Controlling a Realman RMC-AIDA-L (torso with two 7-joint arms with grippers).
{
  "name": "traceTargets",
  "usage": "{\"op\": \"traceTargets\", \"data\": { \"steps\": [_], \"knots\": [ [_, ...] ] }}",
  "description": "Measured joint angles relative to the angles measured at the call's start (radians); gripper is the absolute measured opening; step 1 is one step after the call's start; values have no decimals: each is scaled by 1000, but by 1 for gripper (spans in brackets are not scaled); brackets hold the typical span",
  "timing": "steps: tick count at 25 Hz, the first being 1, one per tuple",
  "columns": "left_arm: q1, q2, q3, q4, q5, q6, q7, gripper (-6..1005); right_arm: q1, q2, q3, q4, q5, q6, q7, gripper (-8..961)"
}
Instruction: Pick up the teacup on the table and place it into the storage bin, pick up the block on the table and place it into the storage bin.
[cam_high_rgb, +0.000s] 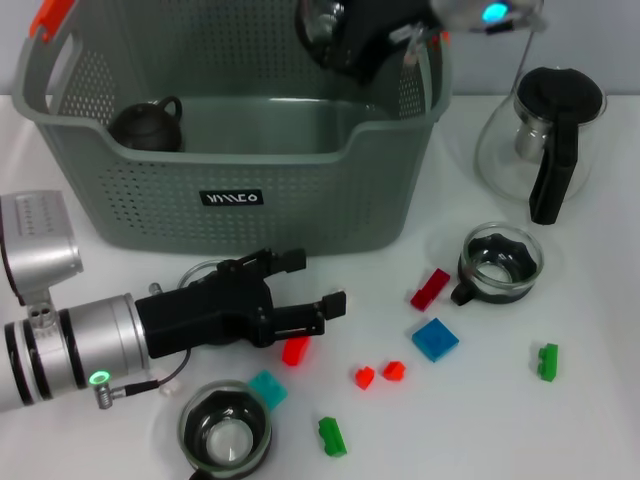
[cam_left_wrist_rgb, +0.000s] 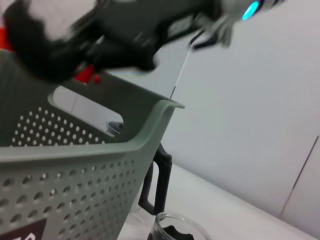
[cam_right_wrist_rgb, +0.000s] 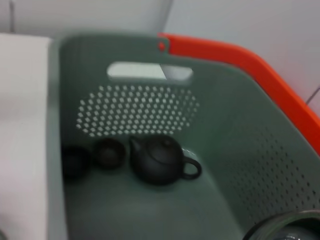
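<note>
A white counter (cam_high_rgb: 590, 430) carries everything. The grey-green storage bin (cam_high_rgb: 300, 200) fills the upper left and centre of the head view. At the upper right stands a glass pitcher (cam_high_rgb: 540, 140) with a black lid and handle. Below it, right of centre, sits a glass teacup (cam_high_rgb: 498, 264) with a dark inside. A second glass teacup (cam_high_rgb: 225, 432) stands at the lower edge, left of centre. Scattered between them lie blocks: a red bar (cam_high_rgb: 430, 288), a blue square (cam_high_rgb: 435, 339), two small red pieces (cam_high_rgb: 379, 374), a red block (cam_high_rgb: 295, 350), a teal block (cam_high_rgb: 267, 388), a green block (cam_high_rgb: 332, 436), and another green block (cam_high_rgb: 547, 361) at the lower right.
</note>
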Motion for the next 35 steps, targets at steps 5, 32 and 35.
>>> {"op": "traceTargets", "data": {
  "steps": [5, 32, 35],
  "knots": [
    [-3, 0, 2, -1, -3, 2, 6, 932, -6, 39, -7, 109, 2, 188, -83, 66],
    [-3, 3, 0, -2, -3, 4, 6, 932, -72, 41, -95, 42, 5, 246, 14, 341],
    [-2, 3, 0, -2, -3, 5, 6, 932, -115, 43, -109, -58, 15, 220, 38, 404]
  ]
}}
